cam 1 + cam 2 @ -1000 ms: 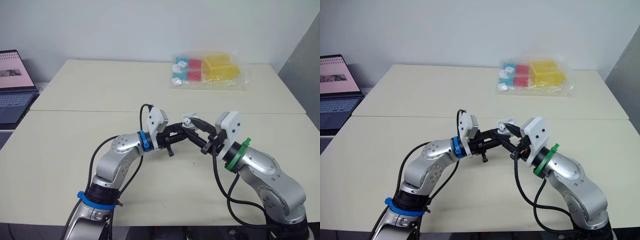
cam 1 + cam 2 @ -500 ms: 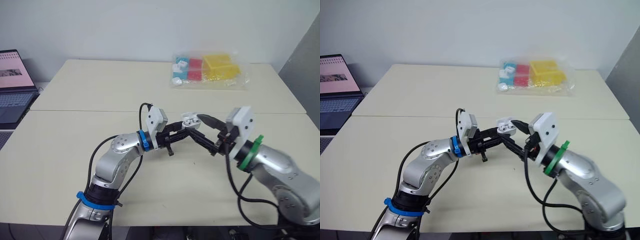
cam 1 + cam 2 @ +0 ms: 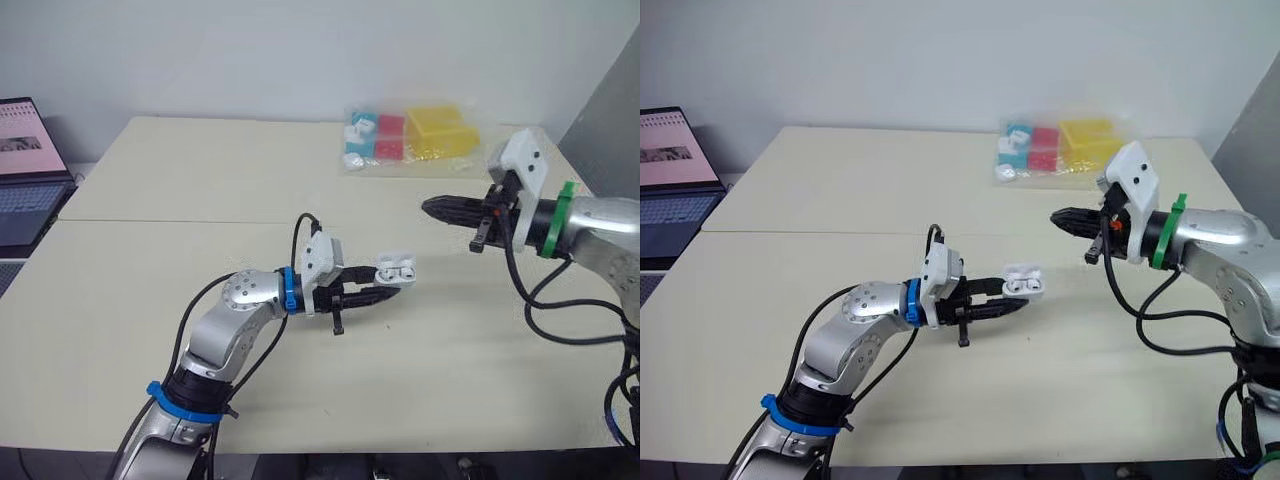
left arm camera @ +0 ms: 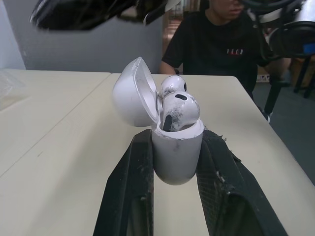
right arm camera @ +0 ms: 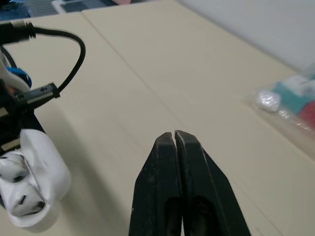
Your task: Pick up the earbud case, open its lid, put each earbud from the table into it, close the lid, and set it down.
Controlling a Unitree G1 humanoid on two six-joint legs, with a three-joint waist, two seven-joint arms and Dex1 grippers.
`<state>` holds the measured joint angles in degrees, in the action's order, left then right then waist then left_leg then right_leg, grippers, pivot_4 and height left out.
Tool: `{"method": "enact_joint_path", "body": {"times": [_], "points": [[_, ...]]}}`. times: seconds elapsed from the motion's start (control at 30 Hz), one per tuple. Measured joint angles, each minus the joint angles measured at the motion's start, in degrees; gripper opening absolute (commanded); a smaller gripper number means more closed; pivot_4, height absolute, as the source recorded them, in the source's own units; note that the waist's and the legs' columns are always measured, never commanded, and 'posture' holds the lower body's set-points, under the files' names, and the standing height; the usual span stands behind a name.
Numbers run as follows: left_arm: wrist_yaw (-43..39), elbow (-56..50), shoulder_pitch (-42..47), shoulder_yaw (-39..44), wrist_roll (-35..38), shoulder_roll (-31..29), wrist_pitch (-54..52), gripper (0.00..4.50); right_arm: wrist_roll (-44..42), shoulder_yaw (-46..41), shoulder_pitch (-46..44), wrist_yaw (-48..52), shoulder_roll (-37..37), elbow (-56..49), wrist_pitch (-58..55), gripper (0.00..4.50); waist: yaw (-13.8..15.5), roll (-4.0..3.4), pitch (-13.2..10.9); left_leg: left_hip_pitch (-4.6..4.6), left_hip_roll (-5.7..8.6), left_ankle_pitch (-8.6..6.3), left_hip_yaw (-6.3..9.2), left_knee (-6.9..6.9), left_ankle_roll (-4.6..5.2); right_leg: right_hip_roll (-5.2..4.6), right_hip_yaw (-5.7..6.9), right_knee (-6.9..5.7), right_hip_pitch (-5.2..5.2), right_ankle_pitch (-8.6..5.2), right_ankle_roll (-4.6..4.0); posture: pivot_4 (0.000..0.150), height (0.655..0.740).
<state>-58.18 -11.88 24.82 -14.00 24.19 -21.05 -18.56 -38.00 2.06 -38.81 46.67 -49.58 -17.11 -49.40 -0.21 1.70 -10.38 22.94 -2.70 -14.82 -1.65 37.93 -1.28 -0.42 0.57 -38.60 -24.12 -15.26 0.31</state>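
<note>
- Head camera: at centre frame, the left gripper point(image 3: 392, 284) is clamped on a white earbud case point(image 3: 396, 268) over the beige table point(image 3: 200, 190). Right of centre and well apart from the case, the right gripper point(image 3: 428, 208) has its fingers pressed together. A plastic bag point(image 3: 415, 140) of coloured items lies at upper right, and a laptop point(image 3: 25, 170) is at the left edge.
- Left wrist camera: two black fingers point(image 4: 129, 187) squeeze the case's body. Its lid point(image 4: 133, 93) stands open, with both earbuds point(image 4: 178, 105) seated inside. A person point(image 4: 221, 44) in a black shirt sits beyond the table.
- Right wrist camera: the closed fingertips point across the table, with the open case nearby.
</note>
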Motion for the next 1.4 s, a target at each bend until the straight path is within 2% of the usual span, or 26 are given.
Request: {"method": "enact_joint_path", "body": {"times": [0.13,0.27,0.53,0.93,1.17,1.4], "points": [[0.03,-1.05,-0.02,-0.1,0.03,-0.04,-0.02,0.81,0.93,3.37,-0.71,7.66,-0.47,2.38,0.93,0.0,0.08,0.0,0.0,0.04,0.01,-0.02,0.03,0.0,0.02,-0.04,-0.02,0.06,-0.01,0.01,-0.01,0.15,0.7378],[-0.06,-1.08,-0.44,-0.25,-0.22,-0.39,0.29,0.81,-1.6,4.27,-1.41,13.66,-0.57,0.16,-0.31,0.0,0.06,0.0,0.0,0.02,-0.01,-0.02,0.06,0.01,0.04,-0.05,0.0,0.05,0.0,0.01,-0.02,0.15,0.7378],[0.42,-1.1,-0.52,-0.37,-0.7,-0.44,0.42,0.81,-6.38,3.44,-1.84,17.45,-1.77,-4.45,-4.2,0.0,0.09,0.0,0.0,-0.03,0.0,-0.02,0.08,0.05,0.04,-0.05,0.02,-0.04,0.02,0.01,0.01,0.15,0.7378],[1.27,-0.83,-0.45,-0.14,-0.77,-0.01,0.31,0.81,-7.02,3.16,2.95,16.17,-3.19,-7.96,-6.62,0.0,0.09,0.0,0.0,-0.04,0.0,-0.02,0.08,0.06,0.03,-0.03,0.01,-0.1,0.02,0.01,0.01,0.15,0.7378],[1.57,-0.88,-0.53,-0.1,-0.86,-0.23,0.36,0.81,-21.21,-5.48,1.31,12.49,-2.91,-11.16,-14.74,0.0,0.09,0.0,0.0,-0.06,0.0,-0.02,0.09,0.07,0.03,-0.04,0.01,-0.11,0.04,0.01,0.01,0.15,0.7378],[1.5,-0.86,-0.54,-0.14,-1.22,-0.08,0.8,0.81,-13.0,-2.84,0.88,3.12,1.86,-7.9,-10.91,0.0,0.09,0.0,0.0,-0.07,0.01,-0.02,0.06,0.11,0.03,-0.04,-0.01,-0.22,0.02,0.01,0.01,0.15,0.7378]]}}
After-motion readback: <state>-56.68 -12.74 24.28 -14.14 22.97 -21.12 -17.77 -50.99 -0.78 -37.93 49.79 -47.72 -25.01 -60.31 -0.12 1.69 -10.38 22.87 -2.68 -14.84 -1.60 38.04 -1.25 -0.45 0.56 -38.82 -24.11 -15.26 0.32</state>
